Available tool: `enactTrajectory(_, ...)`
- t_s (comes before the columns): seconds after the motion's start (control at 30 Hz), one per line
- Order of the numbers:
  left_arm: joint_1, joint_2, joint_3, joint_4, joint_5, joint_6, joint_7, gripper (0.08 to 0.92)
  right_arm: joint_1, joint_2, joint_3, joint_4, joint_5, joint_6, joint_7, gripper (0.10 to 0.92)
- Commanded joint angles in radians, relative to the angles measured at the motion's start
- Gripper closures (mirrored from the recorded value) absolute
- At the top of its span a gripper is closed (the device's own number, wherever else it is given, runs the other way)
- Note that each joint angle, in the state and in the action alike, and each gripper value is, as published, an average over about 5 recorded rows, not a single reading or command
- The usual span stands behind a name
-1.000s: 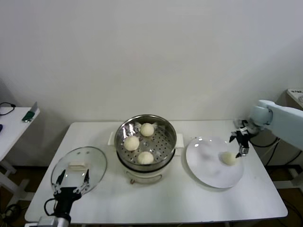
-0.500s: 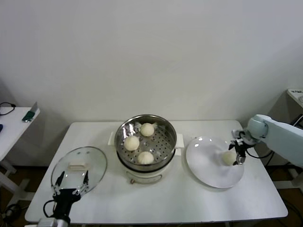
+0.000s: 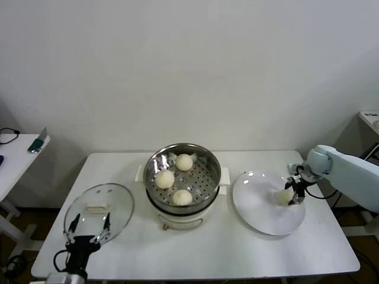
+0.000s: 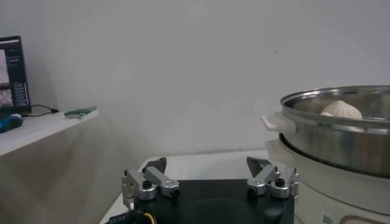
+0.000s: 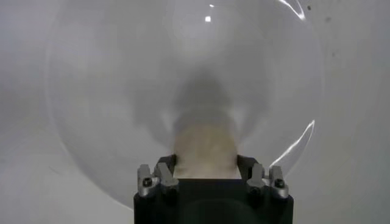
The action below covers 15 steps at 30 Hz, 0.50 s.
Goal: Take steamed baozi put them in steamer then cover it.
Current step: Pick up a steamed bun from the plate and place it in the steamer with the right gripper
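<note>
- The left gripper (image 3: 89, 232) hangs at the table's (image 3: 225, 254) front left corner, jaws spread wide and holding nothing, by the near edge of the glass lid (image 3: 99, 208).
- The steamer (image 3: 182, 175) stands mid-table with three buns (image 3: 182, 197) inside.
- On the white plate (image 3: 260, 207) to its right, the right gripper (image 5: 206, 167) has its fingers (image 5: 166, 165) against both sides of the fourth bun (image 5: 206, 149), which rests on the plate.

Right gripper (image 3: 292, 192) lowered onto the white round plate (image 3: 260, 216), fingers now closed around the small cream-white dough bun (image 3: 285, 195).
</note>
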Motion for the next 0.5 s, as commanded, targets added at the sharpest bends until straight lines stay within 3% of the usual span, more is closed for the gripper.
enactTrajectory(0.03,0.000,0.000,0.000,0.000,0.000,0.000,0.000,0.177,0.304,0.011,-0.238,0.123,0.144,-0.009,-0.018,0.354)
enactTrajectory(0.3,0.001,0.002,0.006,-0.006,0.000,0.001,0.000,0.177,0.827,0.138,-0.572,0.375,0.550,-0.111,-0.020,0.355)
enactTrajectory(0.5,-0.002,0.011,0.013,-0.014,-0.003,0.000,0.000,0.177,0.896,0.263,-0.528,0.505,0.730,-0.198,0.036,0.355)
